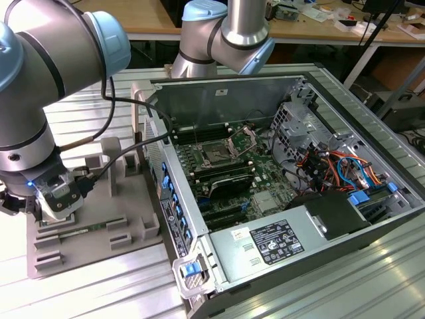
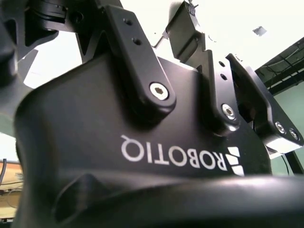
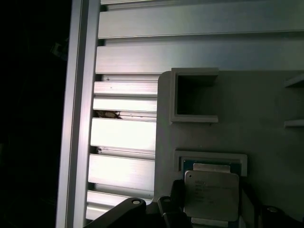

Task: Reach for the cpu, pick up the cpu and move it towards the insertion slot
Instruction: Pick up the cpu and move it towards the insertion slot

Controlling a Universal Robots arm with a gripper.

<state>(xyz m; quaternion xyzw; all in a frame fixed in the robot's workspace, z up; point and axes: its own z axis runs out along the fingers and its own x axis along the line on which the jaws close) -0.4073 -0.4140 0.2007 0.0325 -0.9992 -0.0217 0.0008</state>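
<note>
Cpu (image 3: 211, 194) in grey tray (image 3: 266, 104) recess

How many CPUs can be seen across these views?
1. The cpu sits in a framed pocket of the grey tray. The insertion slot appears empty; others may be hidden inside the case.

Arm (image 1: 40, 73) enters at the exterior view's left: large grey joint with pale blue cap, link bending down to the wrist (image 1: 23, 156), which points straight down. Small blue light (image 1: 30, 184) lit at the wrist's lower edge. Second grey joint (image 1: 229, 30) at top centre. Gripper (image 1: 58, 199) hangs low under the wrist. First wrist view: dark fingers (image 3: 176, 206) closed against opposite edges of the cpu (image 3: 211, 192). Second wrist view: black linkage bars (image 2: 142, 61) angled upward off the housing.
</note>
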